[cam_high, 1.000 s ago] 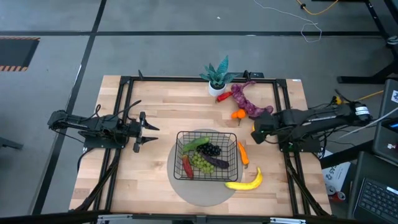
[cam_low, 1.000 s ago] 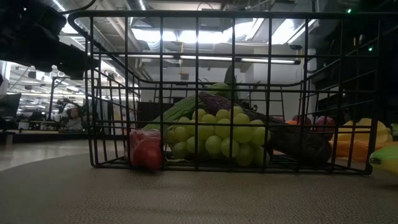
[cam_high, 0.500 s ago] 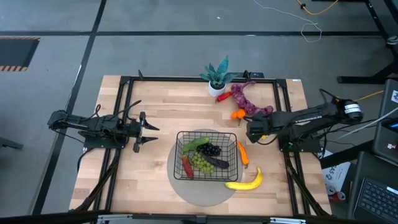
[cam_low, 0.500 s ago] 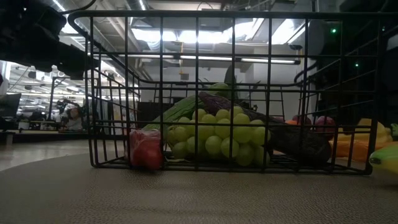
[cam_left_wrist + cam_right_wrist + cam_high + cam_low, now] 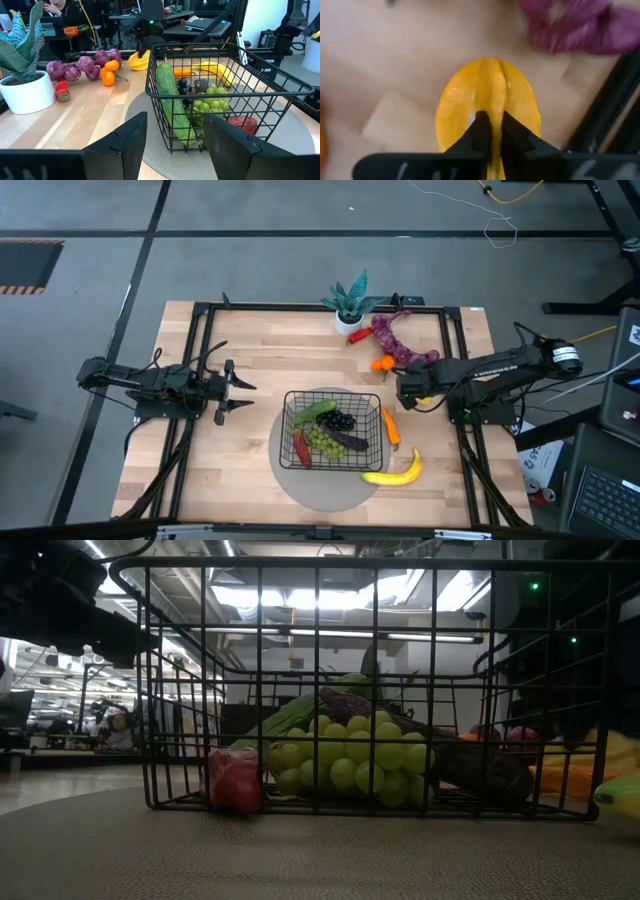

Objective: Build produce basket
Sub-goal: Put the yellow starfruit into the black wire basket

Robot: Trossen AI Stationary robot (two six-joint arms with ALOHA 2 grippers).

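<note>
The black wire basket (image 5: 332, 428) stands on a round grey disc (image 5: 322, 488) and holds a cucumber, dark and green grapes, an eggplant and a red pepper. A carrot (image 5: 391, 427) and a banana (image 5: 395, 472) lie beside it, toward the table's right and near side. At the far right lie an orange (image 5: 383, 364) and a purple lumpy string (image 5: 400, 340). My right gripper (image 5: 406, 392) is shut on a yellow ridged fruit (image 5: 487, 95) near that string. My left gripper (image 5: 245, 388) stands open to the left of the basket, with nothing between its fingers. My right gripper pinches a raised ridge (image 5: 492, 117) at one end of the yellow fruit between its two fingertips (image 5: 481, 131). The fingers come from above, pointing down. The fruit (image 5: 138, 60) lies on the wooden table under the gripper.
A potted plant in a white pot (image 5: 350, 308) stands at the table's far edge, with a small red pepper (image 5: 357, 336) beside it. Black frame rails (image 5: 455, 360) run along the table's left, right and far sides. Bare wood lies between my left gripper and the basket.
My right gripper has moved a little toward the table's left edge and down onto the yellow fruit. In the low view its dark bulk now covers part of that fruit. The basket and its contents have stayed where they were.
</note>
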